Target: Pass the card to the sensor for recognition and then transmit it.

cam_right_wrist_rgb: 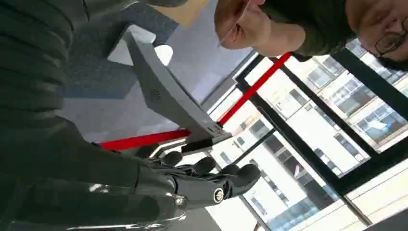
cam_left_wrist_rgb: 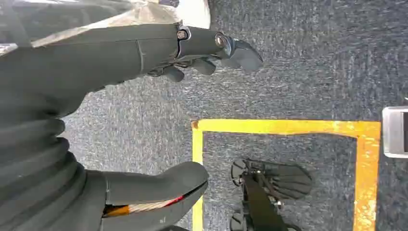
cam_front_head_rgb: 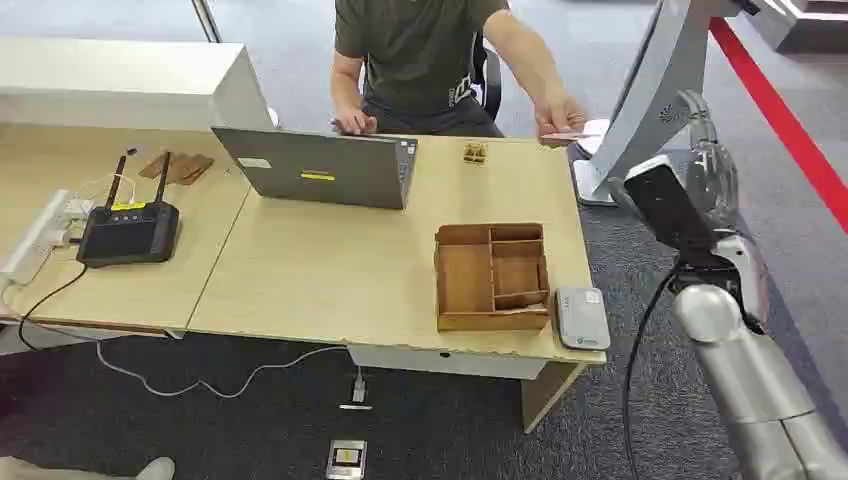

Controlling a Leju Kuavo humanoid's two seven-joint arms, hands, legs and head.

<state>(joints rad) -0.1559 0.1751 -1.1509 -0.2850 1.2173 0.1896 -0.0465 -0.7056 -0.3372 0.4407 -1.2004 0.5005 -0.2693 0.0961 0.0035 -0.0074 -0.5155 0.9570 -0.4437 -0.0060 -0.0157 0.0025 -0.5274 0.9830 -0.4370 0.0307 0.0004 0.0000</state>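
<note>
Fingers of the right hand are stretching out loosely, slightly apart, holding nothing, with windows and a red stripe behind them. From the head view that right hand is hanging raised in the air off the end of the tabletop, beyond the wooden tray, close to a grey stand on the floor. The left hand is hanging over dark carpet, its dark fingers extended and well apart from the thick thumb, gripping nothing; a yellow taped line is running across the floor under it.

The card is sitting in a person's hand at the far corner of the tabletop, beyond the wooden tray and away from the robot. The person, in a dark shirt, is sitting behind the open laptop, other hand resting near its far edge. A small grey sensor is lying on the tabletop just beside the wooden tray, on its right, at the near corner. A small wooden piece is standing between the laptop and the card. A black router with two antennas is sitting on the adjoining tabletop, well left of the wooden tray.
</note>
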